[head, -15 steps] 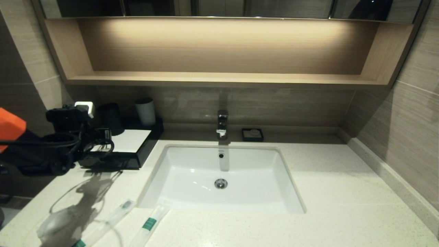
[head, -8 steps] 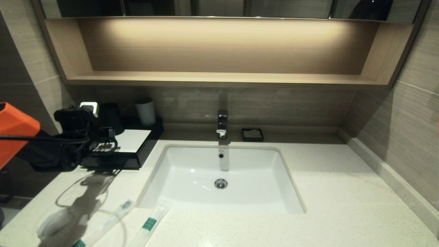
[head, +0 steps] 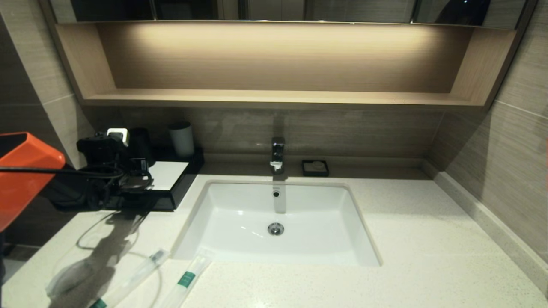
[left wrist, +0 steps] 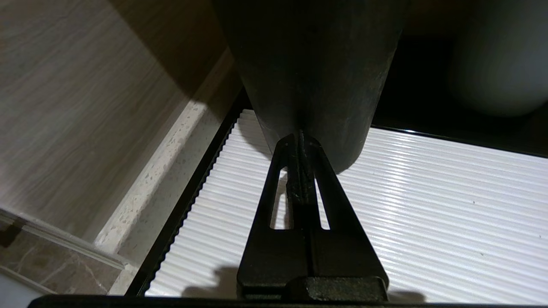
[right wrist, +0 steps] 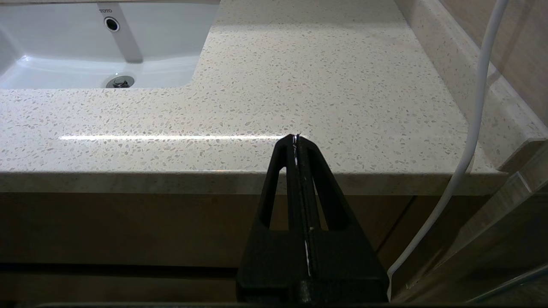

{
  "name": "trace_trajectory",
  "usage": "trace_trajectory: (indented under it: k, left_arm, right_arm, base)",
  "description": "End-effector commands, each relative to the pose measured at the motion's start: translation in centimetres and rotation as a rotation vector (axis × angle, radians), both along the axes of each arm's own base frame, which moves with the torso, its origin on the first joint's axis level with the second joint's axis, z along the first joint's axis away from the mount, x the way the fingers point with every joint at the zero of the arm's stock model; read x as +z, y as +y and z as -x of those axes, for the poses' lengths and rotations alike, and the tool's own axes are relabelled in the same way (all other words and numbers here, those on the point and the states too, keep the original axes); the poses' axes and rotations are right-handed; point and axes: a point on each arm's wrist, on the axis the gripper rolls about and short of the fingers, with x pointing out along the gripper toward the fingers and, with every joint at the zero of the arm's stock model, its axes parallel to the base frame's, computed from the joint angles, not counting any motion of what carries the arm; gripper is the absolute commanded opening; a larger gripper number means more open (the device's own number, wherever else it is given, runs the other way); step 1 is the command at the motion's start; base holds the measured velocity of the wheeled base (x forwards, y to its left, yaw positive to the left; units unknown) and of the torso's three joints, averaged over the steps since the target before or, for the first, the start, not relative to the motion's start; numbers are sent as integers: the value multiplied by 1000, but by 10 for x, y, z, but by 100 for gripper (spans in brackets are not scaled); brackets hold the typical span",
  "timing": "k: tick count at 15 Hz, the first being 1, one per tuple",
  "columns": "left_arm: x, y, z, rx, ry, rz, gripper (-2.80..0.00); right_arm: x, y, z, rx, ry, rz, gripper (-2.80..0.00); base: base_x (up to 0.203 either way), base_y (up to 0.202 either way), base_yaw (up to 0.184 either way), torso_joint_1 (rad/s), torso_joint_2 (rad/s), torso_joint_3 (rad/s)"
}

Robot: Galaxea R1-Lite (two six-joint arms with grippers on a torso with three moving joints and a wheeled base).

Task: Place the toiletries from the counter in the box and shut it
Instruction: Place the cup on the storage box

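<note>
The glossy black box (head: pixel 177 193) with its white top panel (left wrist: pixel 428 205) stands at the counter's (head: pixel 428 239) back left. My left gripper (head: pixel 139 176) hovers low over that panel, shut with nothing in it (left wrist: pixel 302 137), its tips right by the foot of the black tumbler (left wrist: pixel 308 64). Two long clear toothbrush packets with green bands (head: pixel 139 270) (head: pixel 187 277) lie at the counter's front left. A clear pouch (head: pixel 64 280) lies left of them, partly in the arm's shadow. My right gripper (right wrist: pixel 296 139) is shut and empty, parked higher than the counter's front edge (right wrist: pixel 257 179).
A white-grey cup (head: pixel 181 139) stands on the back part of the box beside the tumbler (head: pixel 143 145). The white sink (head: pixel 239 205) is in the middle, with a chrome tap (head: pixel 277 154) and a small black soap dish (head: pixel 315 167) behind it. A white cable (right wrist: pixel 475 107) hangs by the right arm.
My left arm has moved to the right and a little further back, carrying the shut gripper in over the box's white top. Its shadow on the counter has shifted with it.
</note>
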Motion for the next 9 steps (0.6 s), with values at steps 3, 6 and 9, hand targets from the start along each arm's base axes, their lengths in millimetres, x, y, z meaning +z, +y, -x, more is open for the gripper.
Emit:
trace_trajectory:
  k: [3, 6, 9]
  left_arm:
    - [1, 3, -15, 3, -19, -4, -280]
    - [4, 6, -24, 4, -28, -5, -280]
    - [2, 14, -29, 17, -25, -8, -280]
  right_arm:
    - [0, 0, 0, 0, 2, 0, -280]
    - [0, 0, 0, 0, 2, 0, -280]
    - [0, 0, 0, 0, 2, 0, -280]
  base:
    - [0, 0, 0, 0, 0, 0]
    - [0, 0, 0, 0, 0, 0]
    - [0, 0, 0, 0, 0, 0]
